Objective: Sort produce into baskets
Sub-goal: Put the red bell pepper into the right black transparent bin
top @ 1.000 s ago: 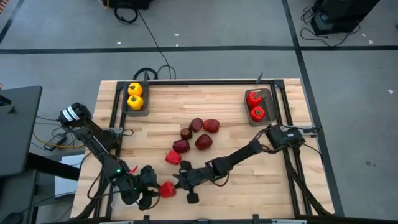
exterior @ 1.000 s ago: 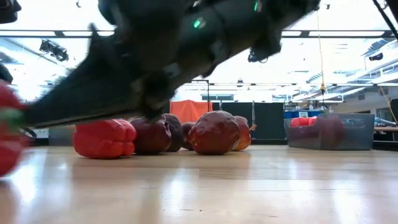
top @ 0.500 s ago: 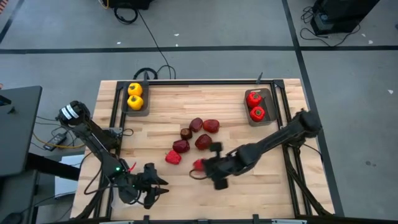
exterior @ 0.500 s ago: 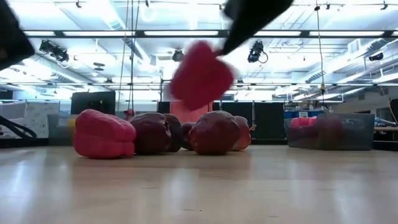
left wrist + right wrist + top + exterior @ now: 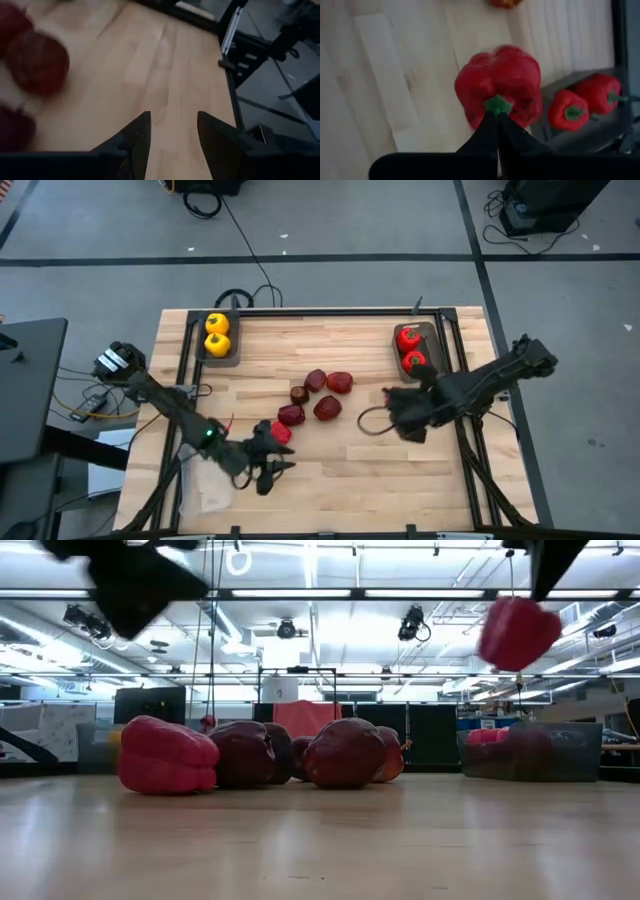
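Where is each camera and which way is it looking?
High view: above, looking straight down; both arms show, the right gripper near the tray with red peppers.
Low view: at tabletop height, looking across at the produce pile; arms enter from above.
Left wrist view: looks past the open left gripper at bare wood.
Right wrist view: looks past shut fingers holding the carried red pepper.
Shared: that pepper also hangs in the low view.
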